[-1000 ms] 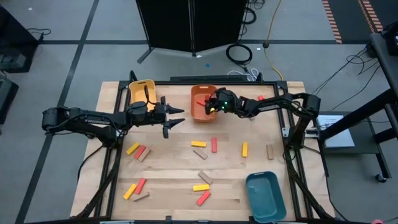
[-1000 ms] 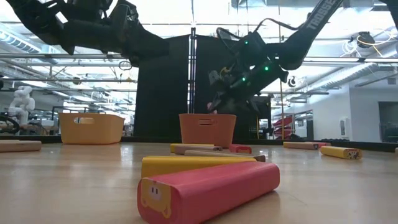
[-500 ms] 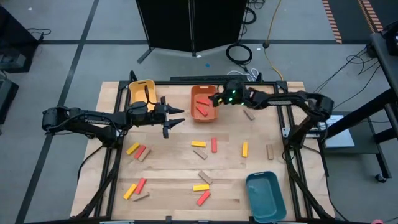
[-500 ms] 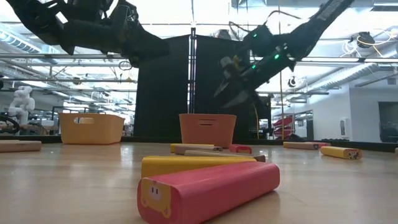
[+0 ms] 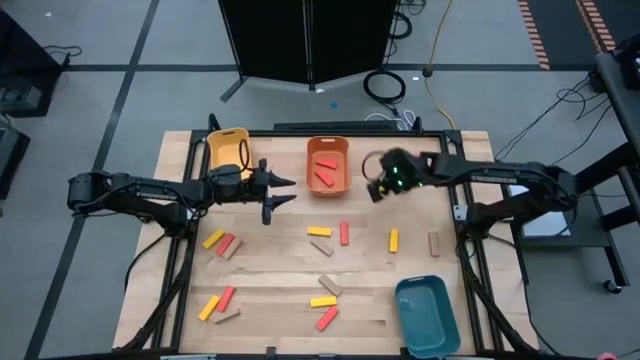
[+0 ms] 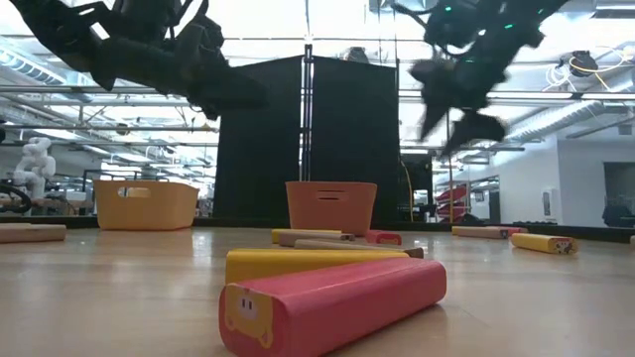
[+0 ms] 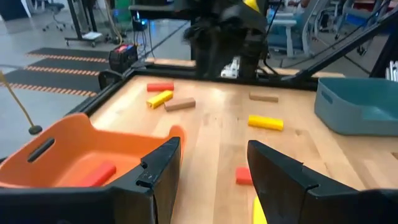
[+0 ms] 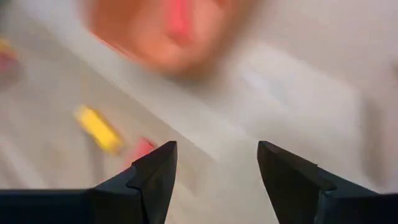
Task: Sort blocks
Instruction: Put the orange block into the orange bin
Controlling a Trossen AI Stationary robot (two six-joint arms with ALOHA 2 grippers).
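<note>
The right wrist view is smeared by motion, so the orange bin (image 8: 168, 31) and a yellow block (image 8: 98, 129) are only soft patches, while in the low view the right claw (image 6: 458, 94) is blurred and the orange bin's wall hides the red blocks (image 5: 325, 172) inside.

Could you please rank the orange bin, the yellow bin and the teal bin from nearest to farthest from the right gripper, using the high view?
From the right gripper:
1. Orange bin, just beside it toward the table's middle back.
2. Teal bin, at the front edge on the right arm's side.
3. Yellow bin, at the back corner on the left arm's side.
</note>
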